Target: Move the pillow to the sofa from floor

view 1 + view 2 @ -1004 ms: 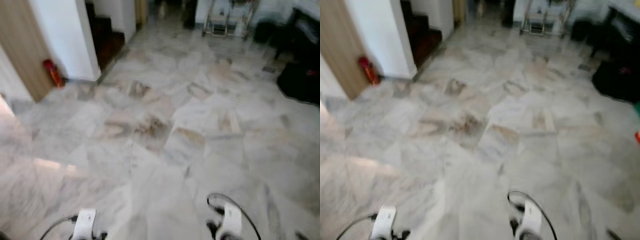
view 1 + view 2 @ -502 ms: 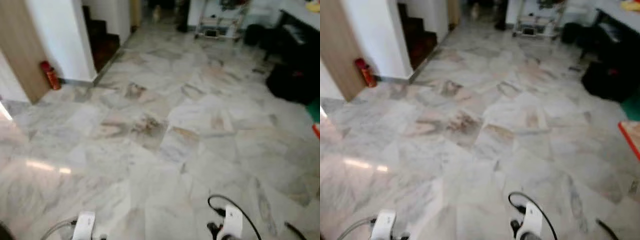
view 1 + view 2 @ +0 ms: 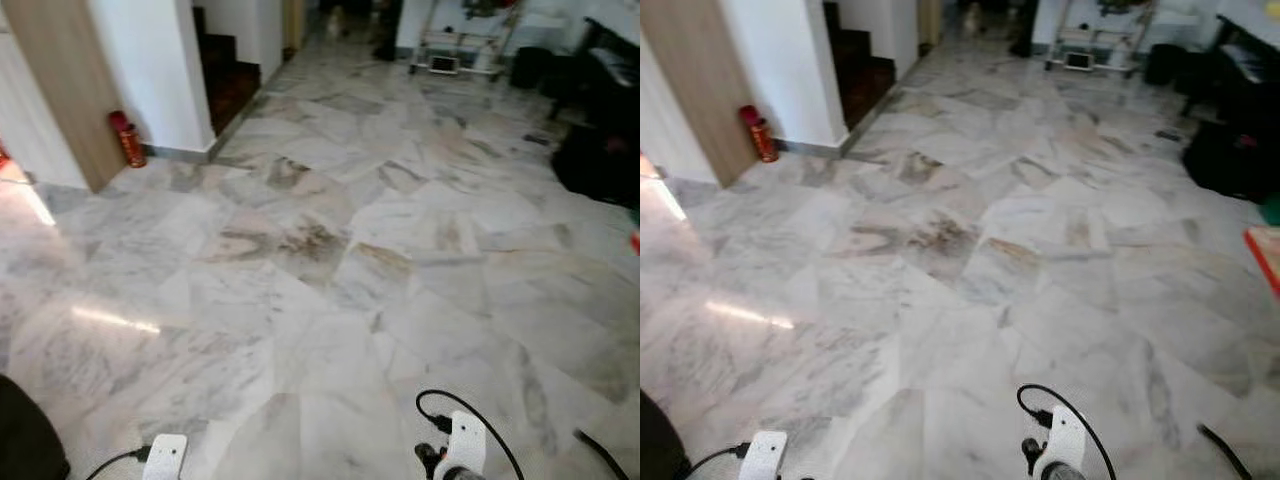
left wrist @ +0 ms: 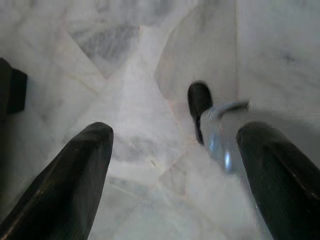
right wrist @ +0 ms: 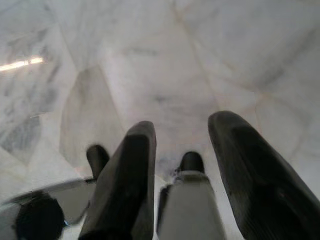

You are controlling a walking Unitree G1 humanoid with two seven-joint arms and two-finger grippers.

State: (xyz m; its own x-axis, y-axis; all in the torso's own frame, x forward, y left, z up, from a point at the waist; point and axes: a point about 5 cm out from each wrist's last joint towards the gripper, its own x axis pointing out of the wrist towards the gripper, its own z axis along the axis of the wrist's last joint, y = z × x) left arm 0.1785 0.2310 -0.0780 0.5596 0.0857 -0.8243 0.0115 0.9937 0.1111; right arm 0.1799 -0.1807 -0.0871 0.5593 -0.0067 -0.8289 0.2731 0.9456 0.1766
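Observation:
Both arms hang low over the grey-white marble floor. My left arm and right arm show at the near edge of the eye views. In the left wrist view my left gripper is open, its two black fingers wide apart with floor and a black-tipped metal part of the robot showing between them. My right gripper is open too, with nothing held; the robot's own leg and feet show beneath it.
A red fire extinguisher stands by a wooden panel and white wall at the left, with dark stairs behind. Black furniture lines the right. A metal rack stands far ahead. A dark shape sits near left.
The whole picture has shifted as the camera turned a little left; the extinguisher and wall sit further right. A dark shape has come in at the near left. Both arms hang as before.

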